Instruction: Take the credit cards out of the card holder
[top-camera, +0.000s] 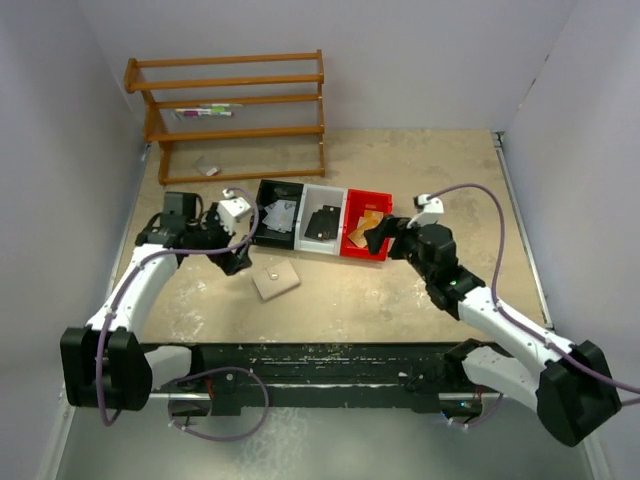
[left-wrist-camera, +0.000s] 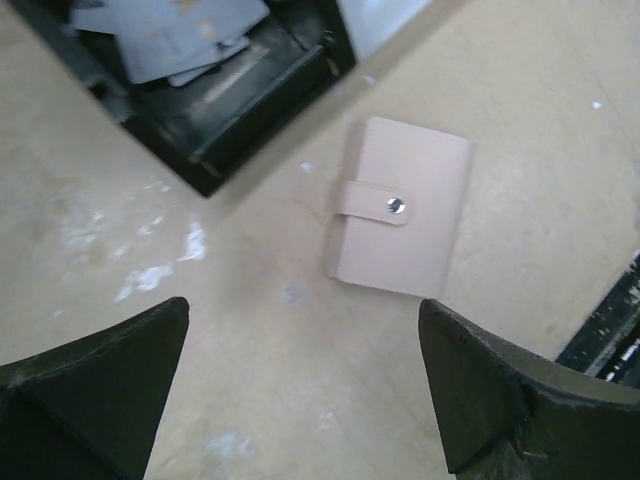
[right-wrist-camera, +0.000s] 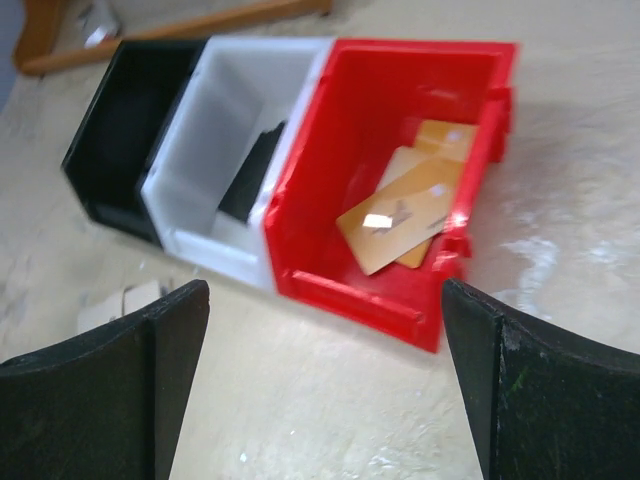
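Below the wide-spread left gripper (left-wrist-camera: 305, 312), the closed card holder (left-wrist-camera: 405, 235) should be pinned flat before prying its snap strap (left-wrist-camera: 370, 202).

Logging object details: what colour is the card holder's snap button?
Silvery snap button on the tan card holder; clearest in left wrist view.

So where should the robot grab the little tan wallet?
Probably from straight above, pinching the card holder across its two long edges: it lies flat and snapped shut on the table, so only its thin sides offer a hold.
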